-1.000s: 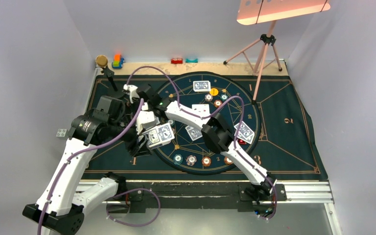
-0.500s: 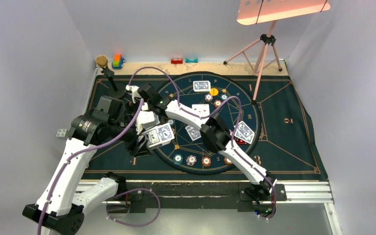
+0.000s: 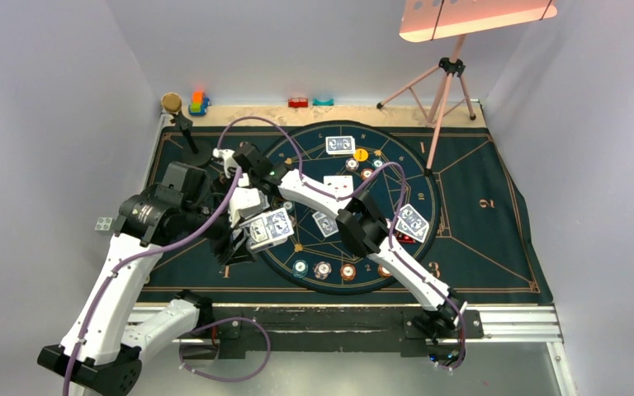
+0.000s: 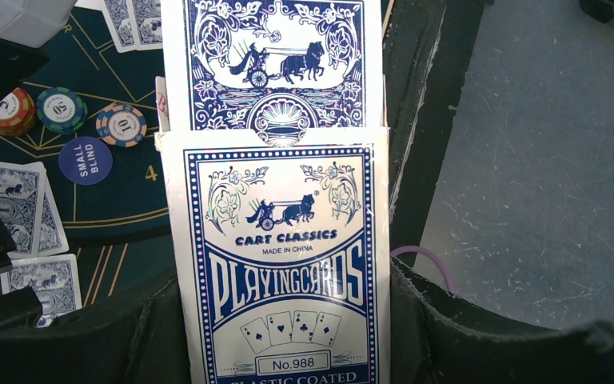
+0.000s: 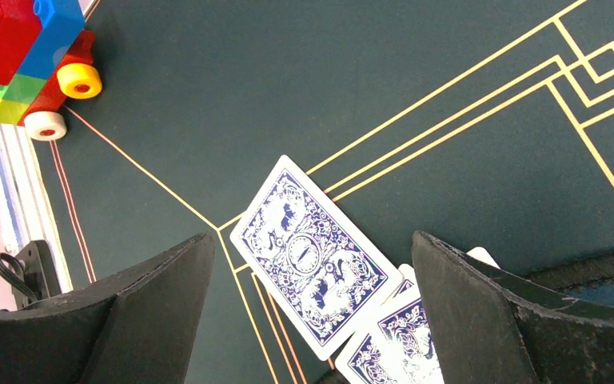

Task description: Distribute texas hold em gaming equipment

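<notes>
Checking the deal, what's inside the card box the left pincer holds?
Blue-backed cards stick out of the open top of the card box. Its front hides how many remain.

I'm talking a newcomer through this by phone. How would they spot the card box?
Find the dark mat with its gold circle. At the circle's left edge, the left gripper holds the card box. Unlike the loose cards lying flat, it reads PLAYING CARDS, with cards sticking out its top.

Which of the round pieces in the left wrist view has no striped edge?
The blue disc marked SMALL BLIND; the three chips beside it have striped edges.
</notes>
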